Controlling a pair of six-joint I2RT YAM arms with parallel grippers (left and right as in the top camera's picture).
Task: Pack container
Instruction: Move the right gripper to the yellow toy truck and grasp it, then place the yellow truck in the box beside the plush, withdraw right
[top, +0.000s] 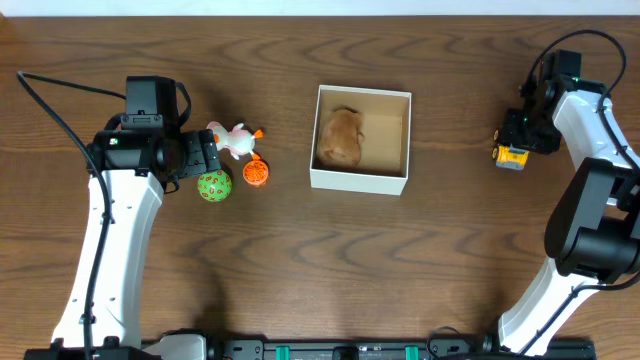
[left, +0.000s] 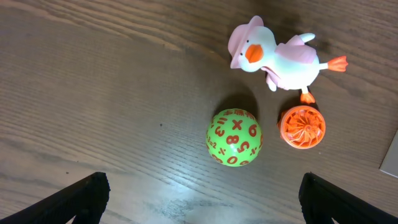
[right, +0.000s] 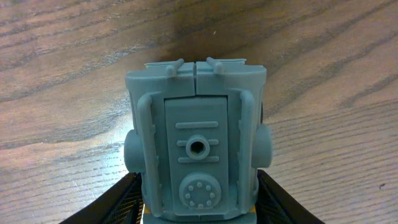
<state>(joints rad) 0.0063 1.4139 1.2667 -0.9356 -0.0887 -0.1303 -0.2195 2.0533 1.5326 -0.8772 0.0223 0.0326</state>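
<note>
You are getting soft, even light from above; the surface (top: 450, 260) is showing only faint shadows. In the left wrist view, pale glare is spreading across the near wood and glinting on the green ball (left: 234, 137). In the right wrist view, the grey toy (right: 198, 143) is throwing a dark shadow behind it.

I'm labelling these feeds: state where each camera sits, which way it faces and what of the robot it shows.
Overhead: above the table, facing straight down; left arm, right arm and the container in view.
Left wrist: on the left arm, looking down at the duck, green ball and orange wheel; fingertips of the open left gripper show at the bottom.
Right wrist: on the right arm, close on the grey toy held in the right gripper.
Shared: overhead and left wrist both show duck, ball and wheel.
</note>
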